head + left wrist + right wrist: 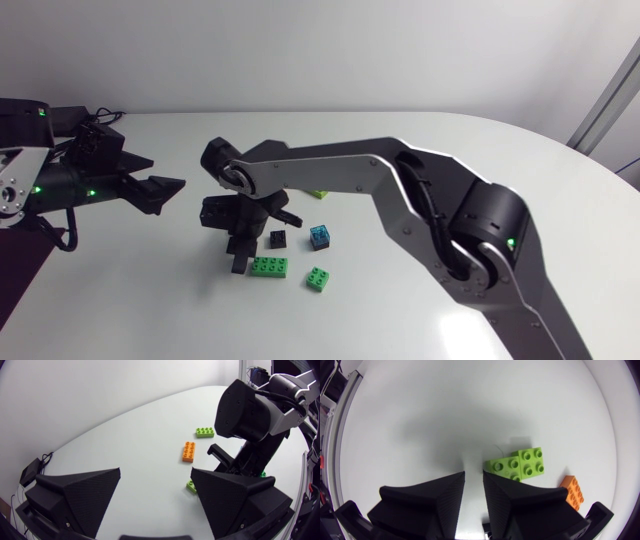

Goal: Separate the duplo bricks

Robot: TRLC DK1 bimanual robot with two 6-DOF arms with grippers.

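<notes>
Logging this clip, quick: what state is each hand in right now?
Left hand: wide open, empty.
Right hand: open only a narrow gap, nothing between its fingers.

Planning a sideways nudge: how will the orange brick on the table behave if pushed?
The orange brick lies flat, studs up, so it probably slides rather than tips or rolls. It looks like rigid plastic, likely stiff and light. On the smooth white table it may skid or swivel if pushed off-centre.

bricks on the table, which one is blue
The small blue brick, next to the black brick in the head view. It is the only blue one among them.
</notes>
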